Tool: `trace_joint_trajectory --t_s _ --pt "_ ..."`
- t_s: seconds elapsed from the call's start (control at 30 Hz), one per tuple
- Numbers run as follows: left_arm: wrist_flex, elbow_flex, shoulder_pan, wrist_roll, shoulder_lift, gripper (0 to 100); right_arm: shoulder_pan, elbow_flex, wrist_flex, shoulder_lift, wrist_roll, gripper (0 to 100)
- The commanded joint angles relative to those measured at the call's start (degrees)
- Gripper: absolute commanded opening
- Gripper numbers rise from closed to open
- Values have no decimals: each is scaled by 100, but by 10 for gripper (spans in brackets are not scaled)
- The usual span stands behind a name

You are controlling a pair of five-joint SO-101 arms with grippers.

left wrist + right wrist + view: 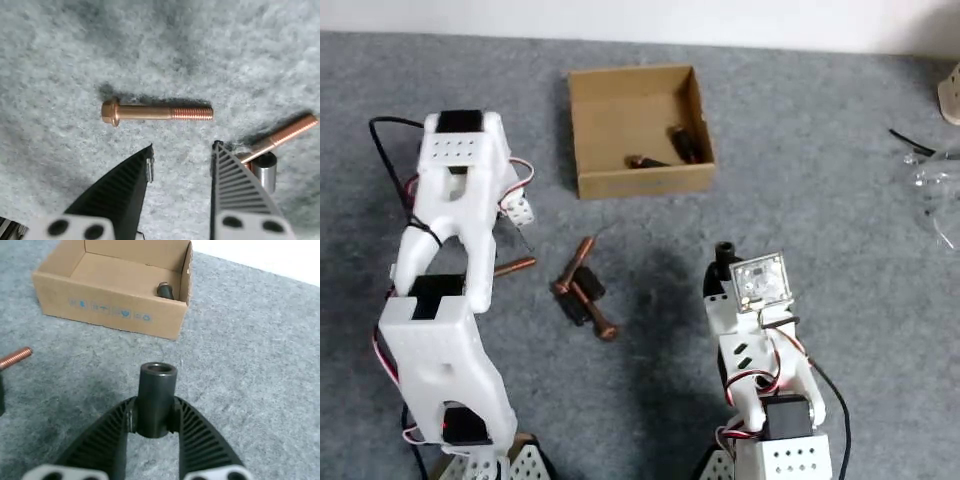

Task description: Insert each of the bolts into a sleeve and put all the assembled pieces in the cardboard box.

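Observation:
A copper bolt [155, 111] lies flat on the grey carpet just beyond the tips of my left gripper [183, 146], which is open and holds nothing. In the high view this bolt [515, 266] shows beside the left arm [455, 200]. My right gripper [154, 412] is shut on a black sleeve [156, 395], held upright with its bore facing up; from above, the sleeve [724, 255] is right of the table's middle. Two more bolts [575, 265] [595, 310] lie crossed with a dark sleeve [582, 295]. The cardboard box [595, 185] holds assembled pieces [670, 150].
A second bolt [285, 135] and a sleeve [265, 170] lie close beside one left finger [232, 180]. The box wall [110, 310] stands ahead of the right gripper, with bare carpet between. Clear plastic items [935, 180] lie at the far right edge.

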Motion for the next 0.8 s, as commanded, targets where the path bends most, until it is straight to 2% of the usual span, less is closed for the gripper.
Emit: trace_joint_trajectory --t_s 0.0,0.13,0.2,0.3,0.57,0.77 --pt "26 -13 101 114 -66 178 66 295 -233 -75 -18 5" --pt "18 -13 -110 1538 -66 179 66 295 -233 -75 -18 5" --pt "-26 -48 -409 1934 -66 182 66 303 -233 -75 -18 5" --pt "-273 22 -418 1925 -48 182 66 303 -233 -75 -18 5" --pt "-255 391 -418 1925 690 182 66 303 -233 -75 -18 5" --pt "-264 48 -418 1952 1393 178 66 303 -233 -75 -18 5"
